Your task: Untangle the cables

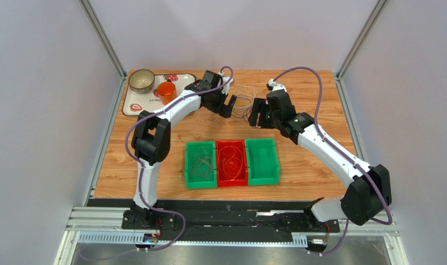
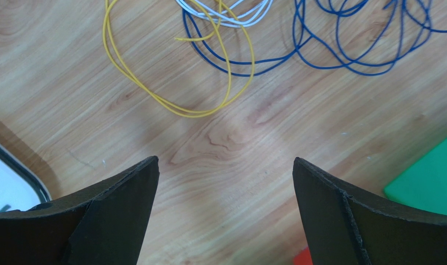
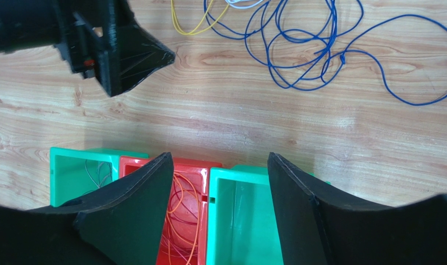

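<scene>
A loose tangle of thin cables (image 1: 243,99) lies on the wooden table between my two grippers. In the left wrist view it is a yellow loop (image 2: 154,95), white loops (image 2: 225,19) and blue loops (image 2: 347,58). The blue cable (image 3: 320,52) is the largest in the right wrist view. My left gripper (image 1: 227,105) is open and empty just left of the tangle, above bare wood (image 2: 225,165). My right gripper (image 1: 257,114) is open and empty just right of it (image 3: 220,160). Orange and dark red cables (image 3: 178,212) lie in a red bin; thin grey ones (image 1: 201,165) lie in a green bin.
Three bins stand side by side nearer the arms: a green one (image 1: 201,144), the red one (image 1: 232,142) and an empty green one (image 1: 276,160). A white tray (image 1: 133,107) at the back left holds a bowl (image 1: 141,80) and an orange cup (image 1: 166,91).
</scene>
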Controlling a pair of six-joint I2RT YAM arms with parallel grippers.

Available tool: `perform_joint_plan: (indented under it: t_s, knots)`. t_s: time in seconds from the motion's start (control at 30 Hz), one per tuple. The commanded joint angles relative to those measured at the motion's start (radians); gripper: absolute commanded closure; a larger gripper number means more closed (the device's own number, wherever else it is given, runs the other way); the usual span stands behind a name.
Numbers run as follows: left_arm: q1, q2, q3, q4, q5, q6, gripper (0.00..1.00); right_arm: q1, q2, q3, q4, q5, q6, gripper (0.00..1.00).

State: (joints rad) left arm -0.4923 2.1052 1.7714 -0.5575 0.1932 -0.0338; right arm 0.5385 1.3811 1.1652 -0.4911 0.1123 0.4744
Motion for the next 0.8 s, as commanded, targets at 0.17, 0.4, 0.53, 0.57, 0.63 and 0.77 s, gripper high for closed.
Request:
perform_joint_plan:
  t_s: [0.17, 0.4, 0.53, 0.57, 0.63, 0.77]
  knots:
    - [-0.023, 0.110, 0.115, 0.024, 0.005, 0.186, 0.02, -0.014, -0.034, -0.021, 0.046, -0.042, 0.009, 0.33]
    - [-0.031, 0.194, 0.212, -0.024, 0.012, 0.227, 0.04, -0.018, -0.027, -0.022, 0.052, -0.063, 0.009, 0.33]
    - [-0.034, 0.223, 0.250, -0.038, 0.008, 0.244, 0.05, -0.021, -0.022, -0.025, 0.055, -0.068, 0.007, 0.33]
    - [-0.034, 0.229, 0.256, -0.045, 0.009, 0.247, 0.06, -0.020, -0.022, -0.025, 0.055, -0.069, 0.009, 0.33]
    - [-0.035, 0.248, 0.279, -0.062, 0.011, 0.258, 0.07, -0.022, -0.022, -0.027, 0.057, -0.072, 0.007, 0.33]
    - [-0.035, 0.283, 0.316, -0.096, 0.012, 0.267, 0.09, -0.026, -0.021, -0.030, 0.060, -0.074, 0.009, 0.33]
